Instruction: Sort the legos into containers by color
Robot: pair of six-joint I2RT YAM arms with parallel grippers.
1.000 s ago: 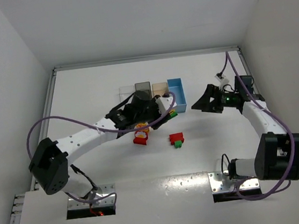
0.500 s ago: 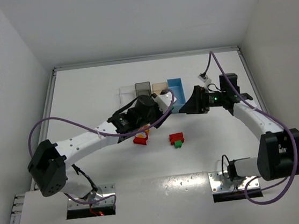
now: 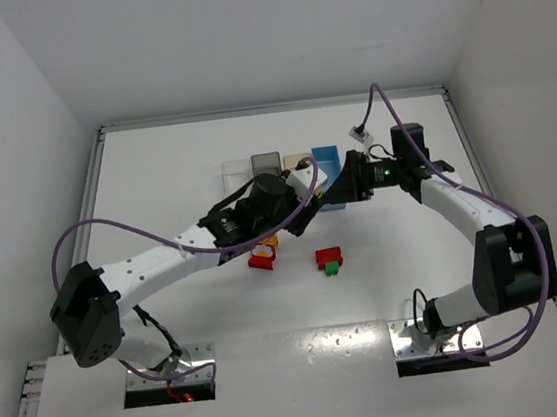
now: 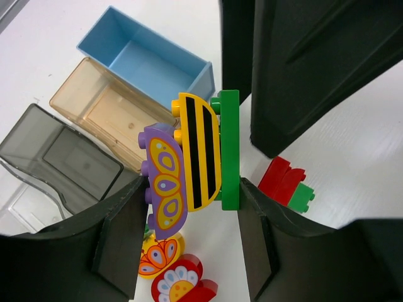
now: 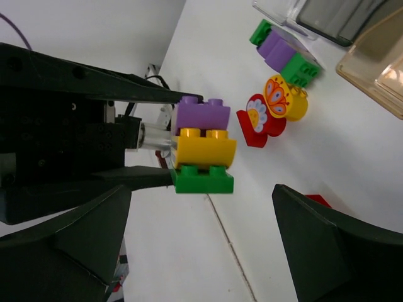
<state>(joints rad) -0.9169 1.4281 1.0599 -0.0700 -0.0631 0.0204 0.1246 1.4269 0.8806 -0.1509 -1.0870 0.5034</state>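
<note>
My left gripper (image 4: 189, 211) is shut on a stack of three joined legos (image 4: 195, 154): purple, yellow with black stripes, and green. It holds the stack above the table, in front of the bins. My right gripper (image 5: 201, 248) is open and empty, facing that stack (image 5: 203, 146) from a short way off. In the top view the two grippers, left (image 3: 298, 202) and right (image 3: 343, 189), nearly meet in front of the light blue bin (image 3: 325, 151). The tan bin (image 4: 104, 110), the smoky grey bin (image 4: 53, 154) and the clear bin (image 4: 22, 204) stand in a row beside it.
A red flower brick (image 3: 261, 259) and a yellow-orange brick (image 4: 157, 251) lie under my left arm. A red and green pair (image 3: 329, 260) lies at mid-table. A green and purple cluster (image 5: 283, 53) lies near the clear bin.
My right arm has swung left, bringing its open gripper up to the left gripper. My left gripper has shifted slightly toward the bins with the stack still held.
</note>
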